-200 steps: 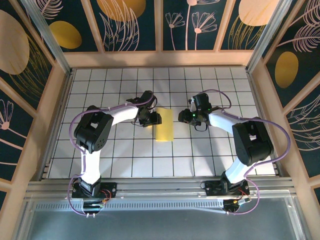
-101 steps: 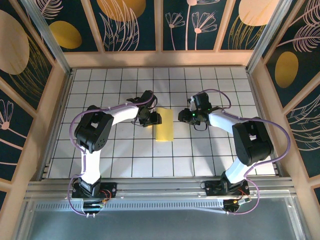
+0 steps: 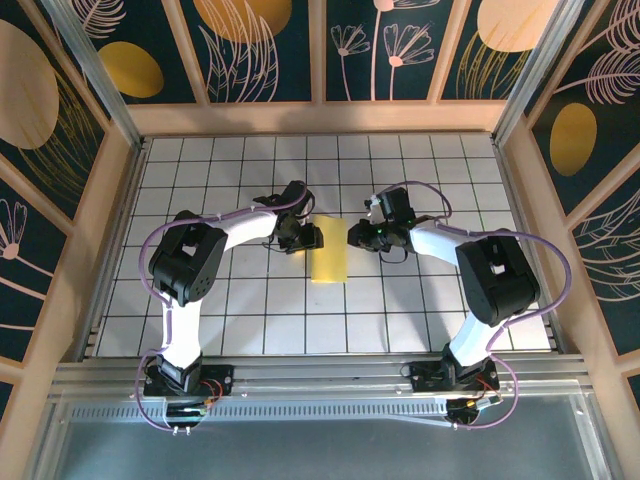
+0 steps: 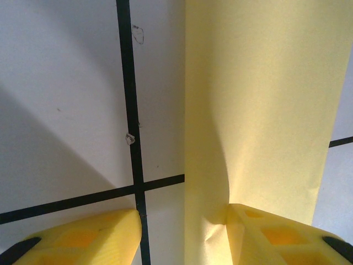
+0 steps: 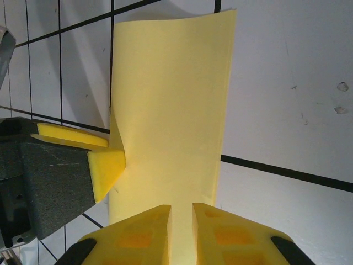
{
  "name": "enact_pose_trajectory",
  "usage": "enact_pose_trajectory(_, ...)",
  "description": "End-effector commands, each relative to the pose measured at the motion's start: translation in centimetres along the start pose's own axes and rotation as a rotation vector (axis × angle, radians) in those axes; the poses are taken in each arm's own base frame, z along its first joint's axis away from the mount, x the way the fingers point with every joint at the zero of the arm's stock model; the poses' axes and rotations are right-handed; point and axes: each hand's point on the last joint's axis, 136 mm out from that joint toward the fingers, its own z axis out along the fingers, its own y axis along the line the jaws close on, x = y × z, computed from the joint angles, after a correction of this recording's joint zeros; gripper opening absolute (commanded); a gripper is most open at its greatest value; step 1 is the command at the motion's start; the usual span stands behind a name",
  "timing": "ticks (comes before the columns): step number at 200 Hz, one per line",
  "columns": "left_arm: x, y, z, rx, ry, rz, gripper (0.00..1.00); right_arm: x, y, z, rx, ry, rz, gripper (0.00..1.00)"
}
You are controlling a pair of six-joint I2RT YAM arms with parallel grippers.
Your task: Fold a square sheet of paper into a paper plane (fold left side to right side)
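Tiles (image 3: 330,320) nearside lie bare; left claw (image 3: 313,238), right claw (image 3: 353,235) flank the paper (image 3: 330,260).

A white tabletop (image 3: 250,310) ruled into squares by black lines sits inside a pale wooden frame (image 3: 320,117). Around it rise dark wall panels (image 3: 355,80) — golden ovals and fine line-drawn leaves.

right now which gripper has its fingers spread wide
The left gripper: its fingers stand wide apart, one against the yellow paper, one over bare tile. The right gripper has fingers nearly together.
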Motion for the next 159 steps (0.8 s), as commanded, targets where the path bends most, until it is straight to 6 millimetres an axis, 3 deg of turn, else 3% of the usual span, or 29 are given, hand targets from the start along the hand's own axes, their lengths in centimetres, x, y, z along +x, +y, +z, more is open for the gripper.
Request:
enact_pose_trajectory(1, 2.8, 3.2, 5.5, -0.09, 0.08, -0.012, 0.48, 0.5, 0.0, 0.7, -0.014, 0.017, 0.011, 0.17)
enact_pose_trajectory(120, 3.0, 3.4, 5.6, -0.097, 0.082, -0.012, 0.48, 0.7, 0.7, 2.1, -0.016, 0.04, 0.002, 0.15)
enact_pose_trajectory(159, 3.1, 3.4, 5.6, -0.101, 0.086, 0.001, 0.48, -0.3, 0.3, 1.2, 0.031, -0.018, -0.003, 0.15)
